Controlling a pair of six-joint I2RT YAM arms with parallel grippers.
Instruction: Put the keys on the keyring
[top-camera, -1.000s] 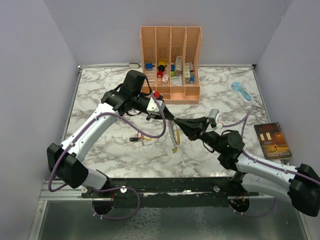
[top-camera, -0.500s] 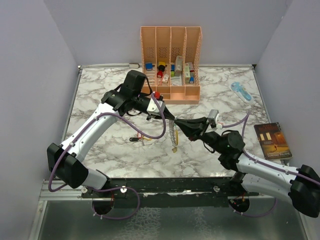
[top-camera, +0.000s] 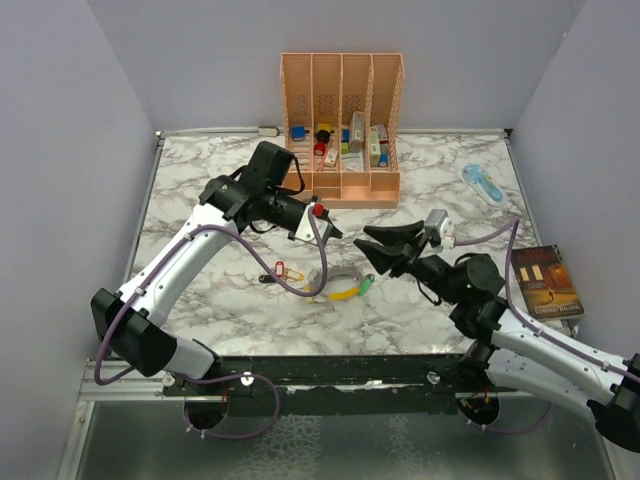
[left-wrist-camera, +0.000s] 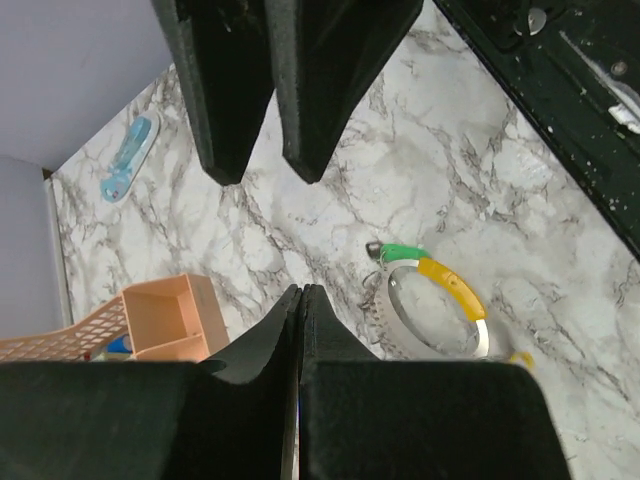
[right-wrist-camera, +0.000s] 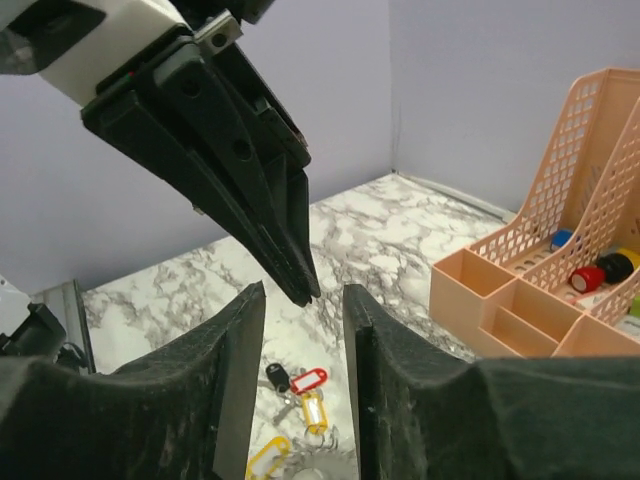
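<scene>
The keyring (top-camera: 338, 284) lies flat on the marble between the arms, a beaded chain loop with a yellow band (left-wrist-camera: 452, 290) and a green-tagged key (left-wrist-camera: 405, 250) at its end. Three more keys (top-camera: 279, 272) with black, red and yellow tags (right-wrist-camera: 300, 388) lie in a cluster left of it. My left gripper (top-camera: 328, 231) hovers above the ring, shut with nothing in it (left-wrist-camera: 300, 292). My right gripper (top-camera: 366, 243) faces it from the right, open and empty (right-wrist-camera: 303, 292). Both are clear of the ring.
A peach desk organizer (top-camera: 342, 130) with small items stands at the back centre. A light-blue gadget (top-camera: 482, 183) lies at the back right, and a book (top-camera: 544, 283) at the right edge. Walls close in on three sides.
The keyring, hanging from the meeting fingertips of both grippers, has dropped onto the table. My right gripper has opened and pulled back to the right. The left gripper has closed fully and stays raised.
</scene>
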